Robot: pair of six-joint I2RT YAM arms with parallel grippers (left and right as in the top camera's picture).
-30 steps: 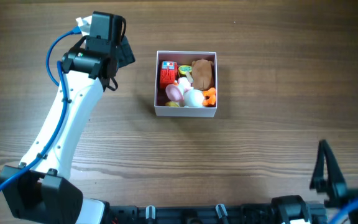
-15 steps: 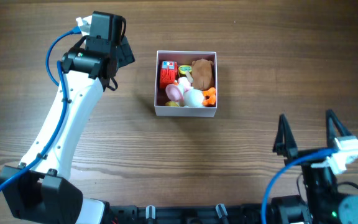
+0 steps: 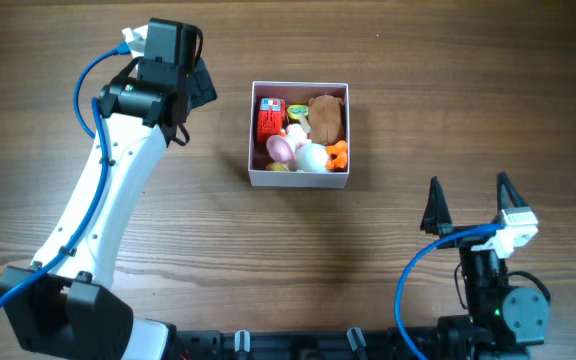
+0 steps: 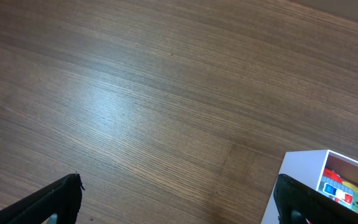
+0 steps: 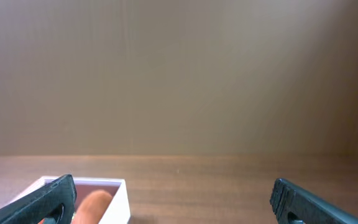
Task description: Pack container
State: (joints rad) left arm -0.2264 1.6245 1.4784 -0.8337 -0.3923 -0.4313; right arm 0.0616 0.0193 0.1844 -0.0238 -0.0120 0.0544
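Status: container (image 3: 299,180) looks packed, job close to done, as far as the views allow.

- Contents visible from overhead: red block (image 3: 270,118), brown plush (image 3: 326,117), pink piece (image 3: 281,148), white piece (image 3: 311,157), orange piece (image 3: 338,153), small yellow-green item (image 3: 297,110). All sit inside the walls. Whether anything rides above the rim can't be told from these views.
- No loose toys show on the desk (image 3: 418,80) in any view. Judgement: nothing is left to pick, unless something lies outside the frames.
- Left claw (image 3: 200,84): jaws apart, nothing between them. The wrist view shows only bare wood between the tips (image 4: 179,208). The container (image 4: 297,180) sits just beside this claw on its right-finger side, near but not touching.
- Right claw (image 3: 468,205): jaws wide apart, empty, pointing roughly level above the desk near the arm's base. The container is ahead of it and off to its left, well apart. The wrist view (image 5: 176,205) catches only a white corner of it (image 5: 120,202) by the left fingertip, with the brown plush showing inside.

Left to do, as a guess: maybe a lid or closing step, but no lid is in view. Otherwise just park both arms. Neither claw holds anything, so drop risk is nil. The only hazard is the left claw clipping the near wall if it swings toward the container.
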